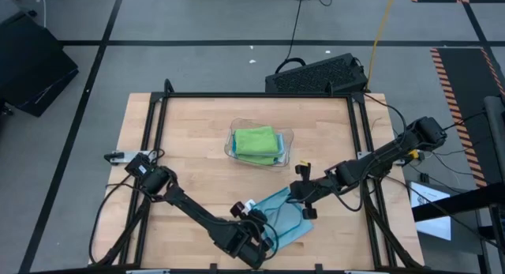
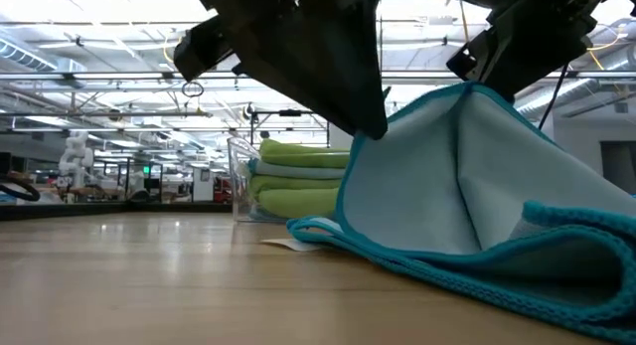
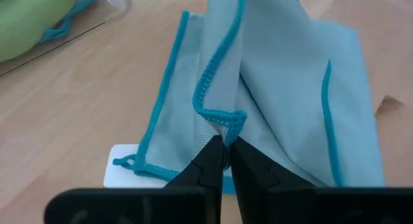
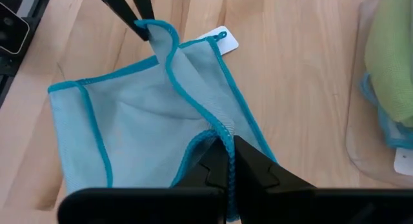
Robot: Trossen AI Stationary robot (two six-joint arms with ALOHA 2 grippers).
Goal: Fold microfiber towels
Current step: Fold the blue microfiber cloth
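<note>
My left claw (image 3: 227,146) is clenched on a teal-stitched corner of the light blue microfiber towel (image 1: 286,218), and my right claw (image 4: 228,148) is clenched on another point of the same hem, so together we hold part of the cloth raised off the pale wooden counter (image 1: 189,171) near its front edge while the rest lies on the wood. Its small white tag (image 4: 223,42) lies flat beside the hem, with no writing I can read. Farther back on the counter, a clear plastic tray (image 1: 287,137) holds folded lime green towels (image 1: 256,141); beyond lies a bright hall with ceiling lights.
</note>
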